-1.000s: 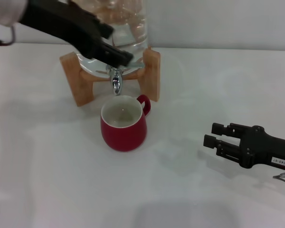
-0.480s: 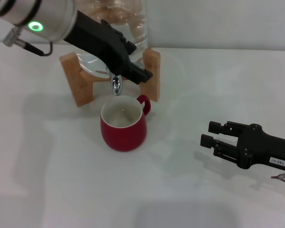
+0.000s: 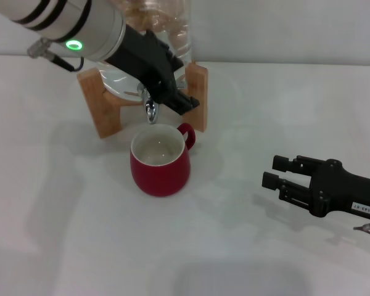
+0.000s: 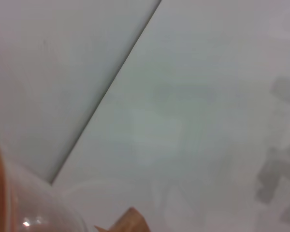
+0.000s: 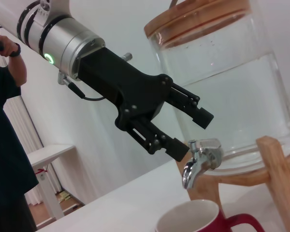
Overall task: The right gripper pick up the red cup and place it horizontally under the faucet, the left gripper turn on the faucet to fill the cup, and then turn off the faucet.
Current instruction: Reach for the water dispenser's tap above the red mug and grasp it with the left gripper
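The left gripper (image 3: pixel 184 97) hangs at the faucet (image 3: pixel 150 111), fingers spread wide, the lower fingertip (image 5: pixel 176 147) just beside the tap without a visible grip. The red cup (image 3: pixel 161 158) stands upright directly under the spout, near the jar (image 5: pixel 232 92). The right gripper (image 3: pixel 277 173) rests far right, fingers parted, holding nothing; its small white label is unreadable.
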`<state>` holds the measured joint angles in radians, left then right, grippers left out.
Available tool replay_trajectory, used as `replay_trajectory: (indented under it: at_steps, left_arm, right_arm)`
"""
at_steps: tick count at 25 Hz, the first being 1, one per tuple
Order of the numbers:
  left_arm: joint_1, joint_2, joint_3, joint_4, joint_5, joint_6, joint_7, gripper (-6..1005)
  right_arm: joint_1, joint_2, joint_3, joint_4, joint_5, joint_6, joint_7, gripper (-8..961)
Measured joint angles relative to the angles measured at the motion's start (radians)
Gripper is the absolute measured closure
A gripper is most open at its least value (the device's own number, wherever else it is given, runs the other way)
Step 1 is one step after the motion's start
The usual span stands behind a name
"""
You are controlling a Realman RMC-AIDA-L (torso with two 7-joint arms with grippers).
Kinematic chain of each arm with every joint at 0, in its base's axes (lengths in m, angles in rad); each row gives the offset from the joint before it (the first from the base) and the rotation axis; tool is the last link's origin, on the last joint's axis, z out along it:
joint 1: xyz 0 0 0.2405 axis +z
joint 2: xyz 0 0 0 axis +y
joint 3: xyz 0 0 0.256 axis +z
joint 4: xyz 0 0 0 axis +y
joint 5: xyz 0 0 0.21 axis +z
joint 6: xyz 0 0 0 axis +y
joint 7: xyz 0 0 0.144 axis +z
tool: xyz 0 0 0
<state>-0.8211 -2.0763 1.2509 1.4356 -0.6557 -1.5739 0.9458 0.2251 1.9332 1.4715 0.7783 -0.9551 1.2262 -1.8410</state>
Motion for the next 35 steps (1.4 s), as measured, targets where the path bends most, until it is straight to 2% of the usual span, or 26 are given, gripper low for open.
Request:
replay_trajectory:
  at_steps: [5,14,35]
  left_arm:
    - [-0.016,0.001,0.016,0.034,0.004,-0.007,0.058,186]
    - [-0.051,-0.001,0.054,0.021,0.004,-0.052,0.141,186]
    - [-0.035,-0.003,0.058,0.009,0.068,-0.045,0.140,187]
  right_arm:
    - [0.000,0.000,0.006,0.001,0.001,0.008,0.000,479]
    - [0.000,-0.001,0.019,0.002,0.001,0.013,0.002,478]
    - [-0.005,-0.005,0.018,-0.008,0.001,0.013,0.000,478]
